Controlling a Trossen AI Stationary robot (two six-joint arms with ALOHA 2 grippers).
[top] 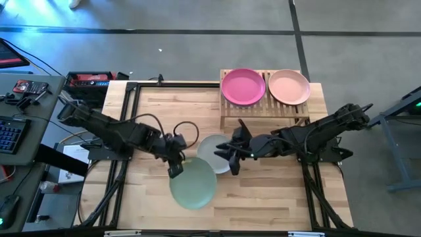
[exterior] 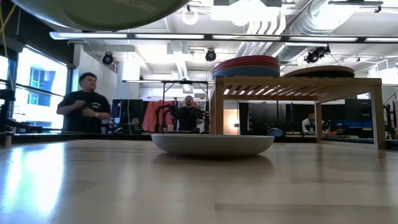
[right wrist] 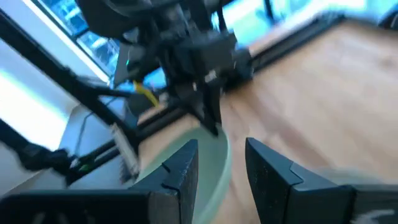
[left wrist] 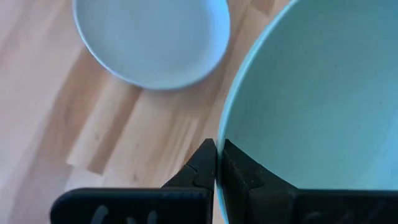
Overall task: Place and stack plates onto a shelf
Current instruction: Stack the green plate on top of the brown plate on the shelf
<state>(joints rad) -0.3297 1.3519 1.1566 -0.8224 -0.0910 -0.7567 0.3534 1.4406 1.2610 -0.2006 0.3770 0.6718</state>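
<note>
Left wrist view: fingers [left wrist: 216, 163] apparently pinch the mint green plate [left wrist: 317, 93] rim.

We see a pale wooden plank counter [top: 263, 197] with a smooth, faintly sheened face. The low slatted light-wood shelf [top: 263, 108] at its far edge looks bare and unvarnished. The round mint-green plate [left wrist: 323, 93], the off-white plate [exterior: 212, 144], the magenta plate [top: 243, 85] and the peach-pink plate [top: 289, 86] all look matt and smooth. The left gripper [left wrist: 217, 163] is dull black plastic.
</note>
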